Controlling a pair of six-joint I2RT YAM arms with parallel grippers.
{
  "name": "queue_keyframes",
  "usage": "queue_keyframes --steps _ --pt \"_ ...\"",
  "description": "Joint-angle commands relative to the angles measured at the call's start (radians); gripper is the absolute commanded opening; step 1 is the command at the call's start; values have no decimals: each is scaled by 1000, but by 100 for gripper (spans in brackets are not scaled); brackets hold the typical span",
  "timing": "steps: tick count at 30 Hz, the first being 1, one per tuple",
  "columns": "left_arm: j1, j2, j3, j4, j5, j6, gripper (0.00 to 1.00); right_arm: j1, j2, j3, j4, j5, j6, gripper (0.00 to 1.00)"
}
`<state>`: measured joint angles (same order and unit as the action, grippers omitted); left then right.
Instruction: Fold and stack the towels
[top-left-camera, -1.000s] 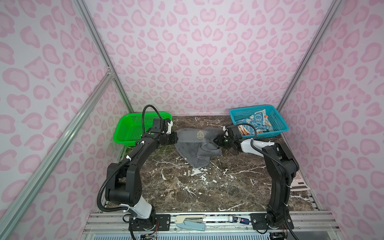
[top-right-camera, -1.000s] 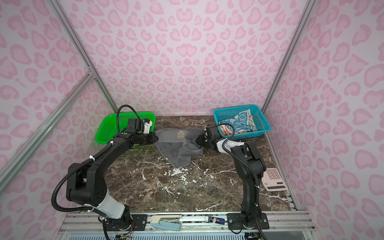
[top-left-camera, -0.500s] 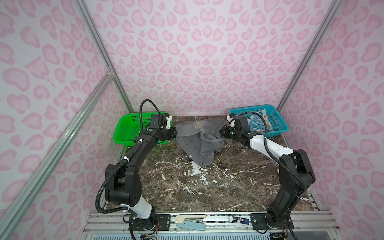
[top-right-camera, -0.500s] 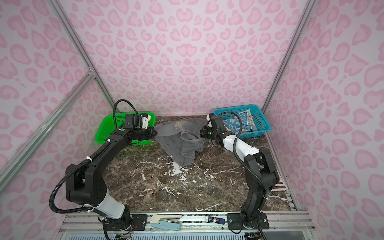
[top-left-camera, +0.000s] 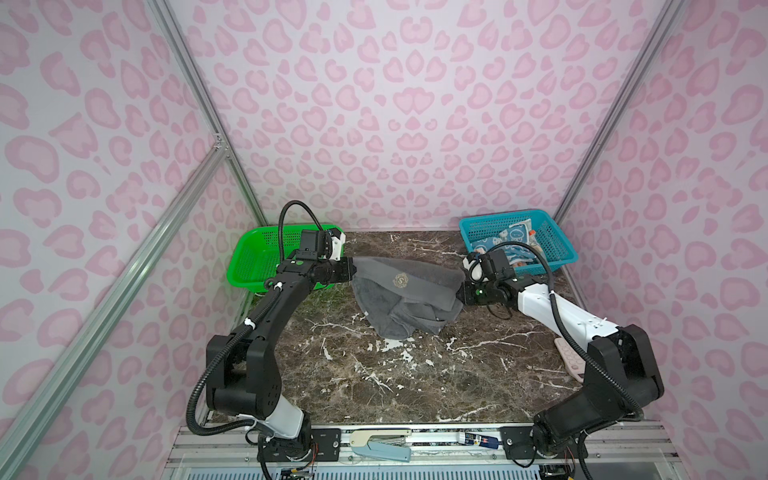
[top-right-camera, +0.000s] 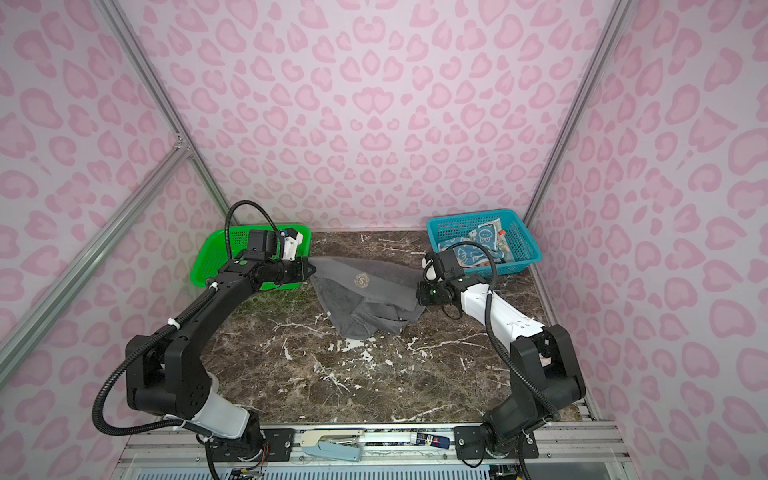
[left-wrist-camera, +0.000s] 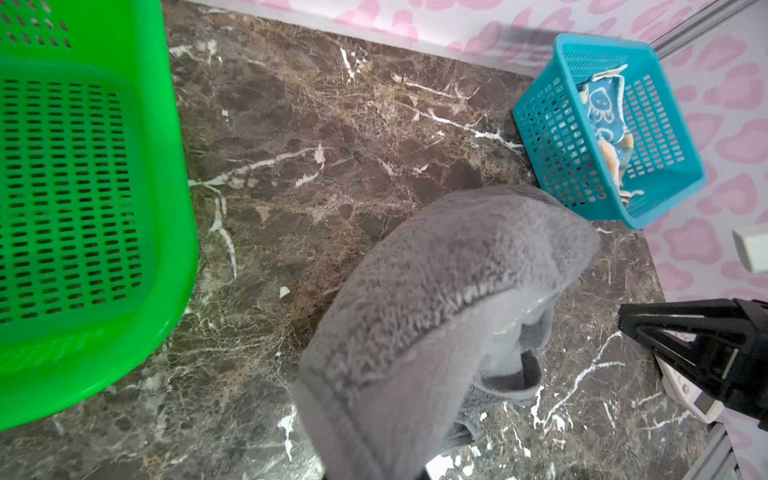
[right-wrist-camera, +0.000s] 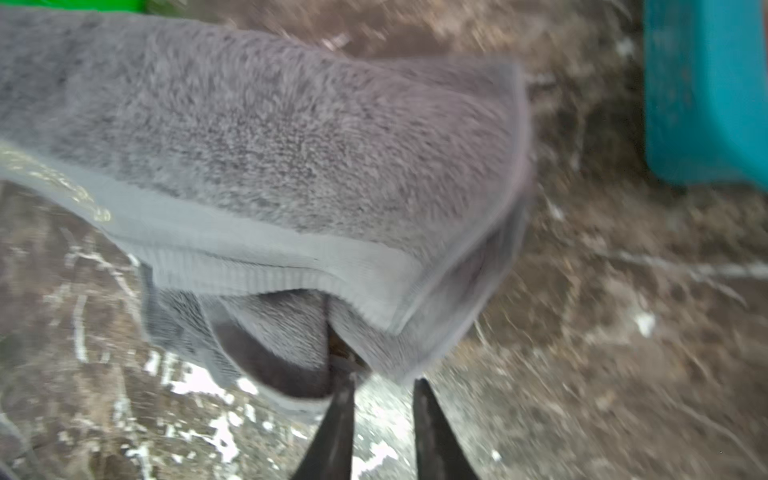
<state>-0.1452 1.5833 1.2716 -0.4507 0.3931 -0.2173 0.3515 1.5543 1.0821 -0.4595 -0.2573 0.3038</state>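
Left gripper (top-left-camera: 349, 270) is clamped on a corner of the grey towel (top-left-camera: 409, 291), which droops onto the table (top-left-camera: 374, 374), right gripper (right-wrist-camera: 384, 386) parted just off the opposite corner; soft, floppy, weighty plush that I'd grip by its hemmed corners.

Illumination is bright, even and diffuse; both top views are sharp but bowed at the edges, whereas the right wrist view shows motion blur over the dark-grey towel (right-wrist-camera: 291, 137) and tabletop (right-wrist-camera: 623, 332).
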Motion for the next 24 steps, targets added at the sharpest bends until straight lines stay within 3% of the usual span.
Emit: queue_keyframes --steps 1,4,8,13,19,24 --pt "0 23 -4 12 10 -4 4 4 -16 -15 -44 144 38 40" --pt "0 41 11 14 13 -5 4 31 -50 -16 5 130 2 48" --pt "1 59 23 19 15 -8 4 68 -12 21 19 68 -60 50" --pt "0 73 23 25 15 -12 4 62 122 58 21 58 16 52" --pt "1 78 20 26 12 -8 4 60 193 59 123 39 99 66" --pt "0 91 28 23 13 -7 4 49 271 81 174 -29 125 63"
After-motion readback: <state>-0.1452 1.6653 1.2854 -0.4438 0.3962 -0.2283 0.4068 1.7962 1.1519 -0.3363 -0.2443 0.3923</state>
